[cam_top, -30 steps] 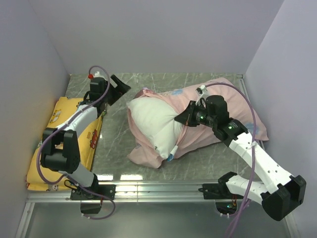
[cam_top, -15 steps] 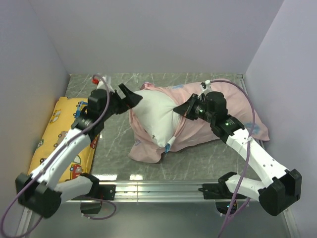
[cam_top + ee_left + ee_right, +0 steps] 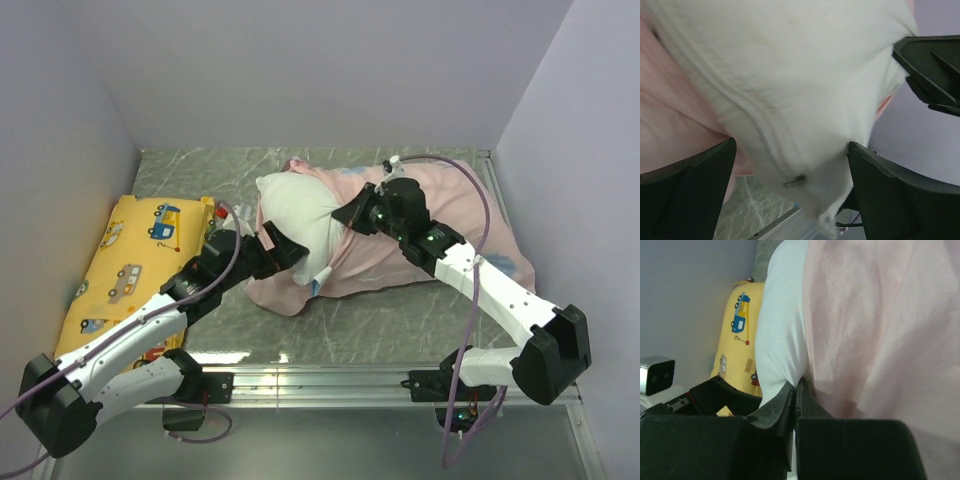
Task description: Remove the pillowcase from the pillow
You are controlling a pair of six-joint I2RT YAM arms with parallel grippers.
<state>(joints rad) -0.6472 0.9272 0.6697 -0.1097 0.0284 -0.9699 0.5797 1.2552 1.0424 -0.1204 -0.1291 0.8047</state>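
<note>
The white pillow (image 3: 300, 205) sticks out of the left end of the pale pink pillowcase (image 3: 440, 205), which lies inner side out across the back right. My right gripper (image 3: 352, 215) is shut where pillow and pillowcase edge meet. In the right wrist view the white pillow fabric (image 3: 782, 340) puckers into its closed tips (image 3: 796, 385), with the pink pillowcase (image 3: 880, 330) just right of them. My left gripper (image 3: 285, 250) is open at the pillow's near left corner. In the left wrist view its jaws (image 3: 792, 195) stand wide either side of the pillow corner (image 3: 790, 75), with pink pillowcase (image 3: 670, 115) to the left.
A yellow cushion (image 3: 130, 260) printed with cartoon vehicles lies along the left wall and shows in the right wrist view (image 3: 742, 325). Grey walls close in the left, back and right. A metal rail (image 3: 320, 375) runs along the near edge.
My left arm has swung from the back left corner down and right, putting its open jaws around the pillow's near corner. My right gripper has moved left and back, dragging pillow and pillowcase with it.
</note>
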